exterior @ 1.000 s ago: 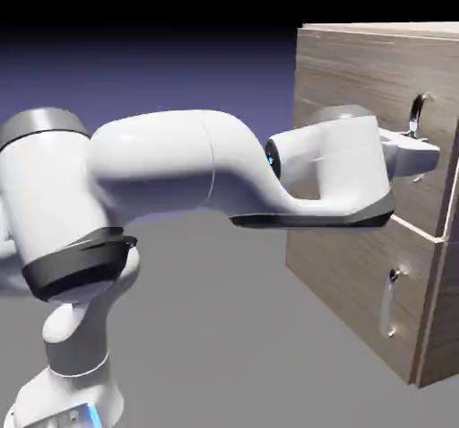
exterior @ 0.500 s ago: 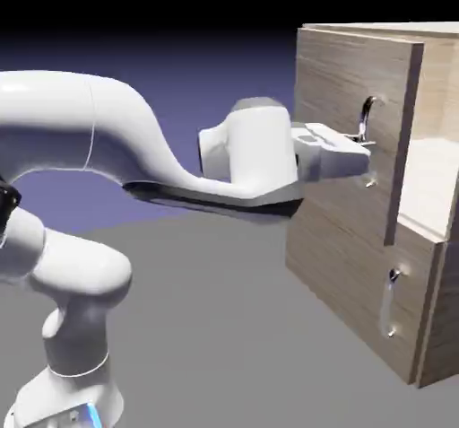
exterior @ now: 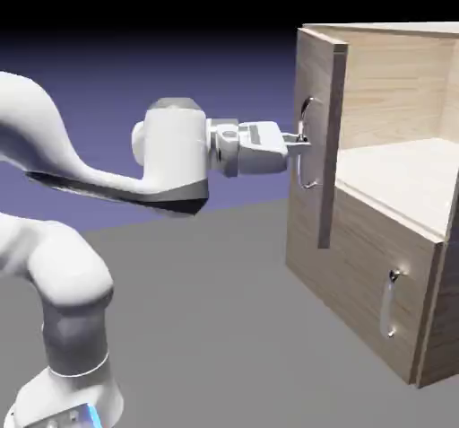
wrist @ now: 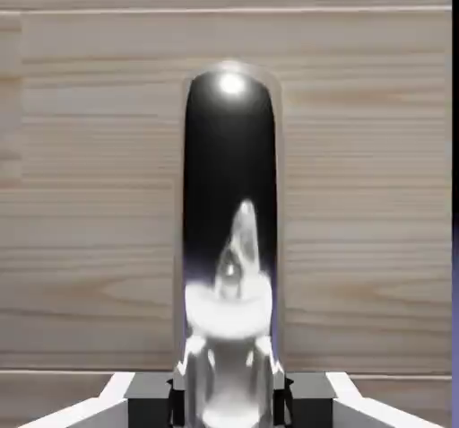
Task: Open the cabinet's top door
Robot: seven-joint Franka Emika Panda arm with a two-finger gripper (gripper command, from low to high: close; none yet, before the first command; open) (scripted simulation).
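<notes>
The top door (exterior: pixel 321 144) now stands swung far out from the cabinet (exterior: pixel 394 202), seen almost edge-on in the exterior view; half a second ago it was only partly ajar, and a second ago it lay nearly flush with the front. The arm has drawn back toward 9 o'clock in that view, taking the door with it. Behind the panel the pale inner shelf and back wall of the upper compartment lie plainly exposed, so I judge the task not yet accomplished, with more swing still needed.

The pincer (exterior: pixel 300 139) is clamped on the handle (exterior: pixel 309 144) of the top door, meeting it from 9 o'clock. In the hand view the curved silver bar (wrist: pixel 230 229) rises large from 6 o'clock toward 12, with the dark finger bases pressed against it on both sides at the bottom edge and wood grain filling everything behind.

The lower panel (exterior: pixel 381 301), at about 5 o'clock from the open door, sits shut with its smaller handle (exterior: pixel 391 302) untouched. The cabinet occupies the 3 o'clock side of the exterior view, resting on the grey worktop (exterior: pixel 224 327).

No brand, label or writing is readable anywhere; the wood, the white arm and the handles are all unmarked.
</notes>
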